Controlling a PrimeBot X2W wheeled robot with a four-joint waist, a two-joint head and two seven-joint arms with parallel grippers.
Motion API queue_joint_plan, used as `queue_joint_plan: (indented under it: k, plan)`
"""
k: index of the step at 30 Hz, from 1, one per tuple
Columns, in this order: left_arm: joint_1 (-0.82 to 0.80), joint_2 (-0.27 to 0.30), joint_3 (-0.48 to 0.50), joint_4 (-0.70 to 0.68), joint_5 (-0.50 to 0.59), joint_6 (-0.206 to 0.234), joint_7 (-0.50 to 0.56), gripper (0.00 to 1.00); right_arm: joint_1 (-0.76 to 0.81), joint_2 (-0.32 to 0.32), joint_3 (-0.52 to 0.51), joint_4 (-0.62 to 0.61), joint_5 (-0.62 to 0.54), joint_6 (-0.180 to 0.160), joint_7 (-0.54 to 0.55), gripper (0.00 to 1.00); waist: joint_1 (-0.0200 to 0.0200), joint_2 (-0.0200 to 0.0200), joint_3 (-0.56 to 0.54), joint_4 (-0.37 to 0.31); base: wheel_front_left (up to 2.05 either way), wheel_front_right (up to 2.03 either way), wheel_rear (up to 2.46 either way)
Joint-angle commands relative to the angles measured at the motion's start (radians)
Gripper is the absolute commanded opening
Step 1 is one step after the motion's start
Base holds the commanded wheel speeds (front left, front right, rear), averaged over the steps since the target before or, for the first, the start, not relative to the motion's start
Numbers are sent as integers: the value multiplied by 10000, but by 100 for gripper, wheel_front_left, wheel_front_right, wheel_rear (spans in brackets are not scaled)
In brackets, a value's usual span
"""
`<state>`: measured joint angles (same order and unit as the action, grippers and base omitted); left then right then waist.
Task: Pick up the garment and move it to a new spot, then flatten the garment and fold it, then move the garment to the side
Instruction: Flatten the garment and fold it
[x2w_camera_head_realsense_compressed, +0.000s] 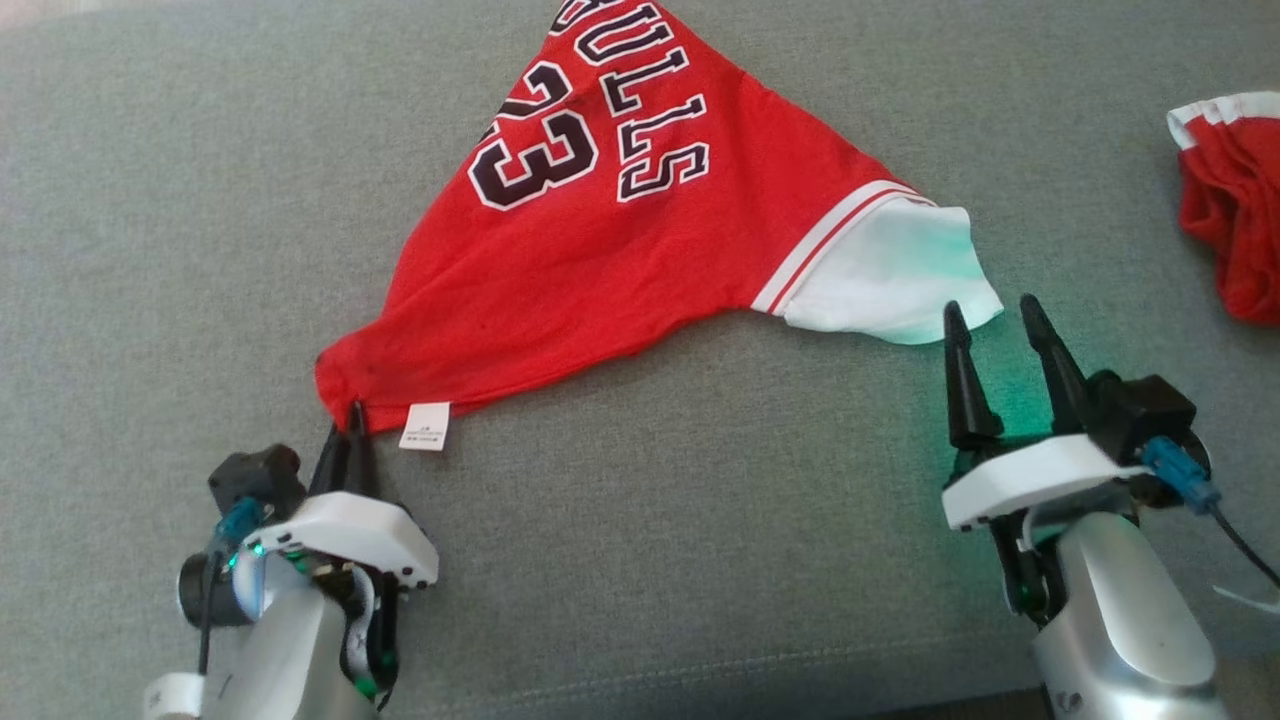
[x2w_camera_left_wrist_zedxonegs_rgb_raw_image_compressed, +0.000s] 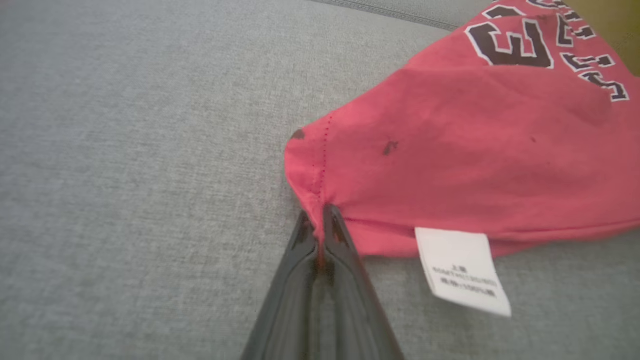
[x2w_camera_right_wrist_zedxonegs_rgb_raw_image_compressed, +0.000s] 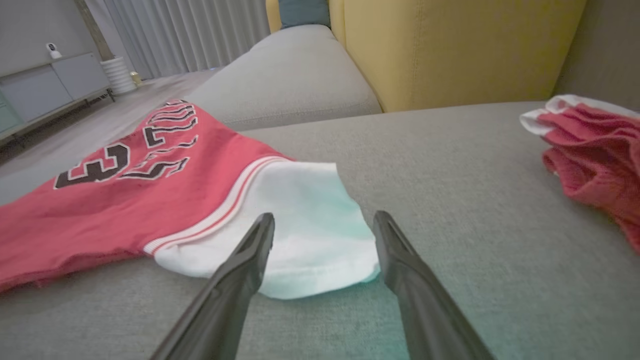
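Pinching jersey (x2w_camera_head_realsense_compressed: 600, 260) corner, L claw (x2w_camera_head_realsense_compressed: 352, 418) closed.

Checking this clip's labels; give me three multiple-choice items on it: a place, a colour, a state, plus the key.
1. Where on the red shirt does the white label hang?
A) at the corner by the left gripper
B) on the collar
C) under the number
2. What colour is the sleeve before the right gripper?
A) black
B) white
C) yellow
3. How do the grippers stand?
A) both open
B) both shut on the shirt
C) left shut on the shirt, right open
Key: 1 A, it dangles beside the pinched corner; 2 B, past the striped band it is white; 3 C, the left pinches red cloth, the right stands wide.
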<state>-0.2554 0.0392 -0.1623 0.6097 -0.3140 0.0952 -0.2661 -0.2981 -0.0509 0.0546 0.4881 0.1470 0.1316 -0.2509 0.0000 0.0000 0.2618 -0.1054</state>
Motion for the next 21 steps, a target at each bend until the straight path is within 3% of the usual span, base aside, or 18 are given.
queue_joint_plan:
  k: [1, 15, 16, 17, 19, 20, 21]
  plan:
    - [-123, 110, 138, 37, -80, -43, 43, 0, -220, 6, 88, -74, -109, -9, -108, 100, 0, 0, 54, 50, 0, 0, 0]
    - [-290, 110, -379, -287, 18, -187, 43, 0, -1124, 7, -991, 1650, -832, -9, -109, 100, 0, 0, 501, 565, 0, 0, 0]
    - [-288, 110, -402, -313, 17, -185, 43, 0, -1188, 7, -1014, 1874, -875, -9, -109, 89, 0, 0, 516, 589, 0, 0, 0]
    - [-289, 110, -427, -336, 14, -184, 43, 0, -1255, 7, -1076, 2107, -917, -9, -109, 58, 0, 0, 536, 615, 0, 0, 0]
    - [-299, 110, -470, -381, 8, -181, 43, 0, -1391, 7, -1221, 2530, -1031, -9, -109, 13, 0, 0, 552, 657, 0, 0, 0]
    - [-301, 110, -494, -404, 8, -180, 43, 0, -1453, 7, -1281, 2730, -1077, -9, -109, 0, 0, 0, 552, 675, 0, 0, 0]
    - [-300, 110, -515, -426, 5, -178, 43, 0, -1510, 7, -1319, 2908, -1087, -9, -109, 0, 0, 0, 550, 689, 0, 0, 0]
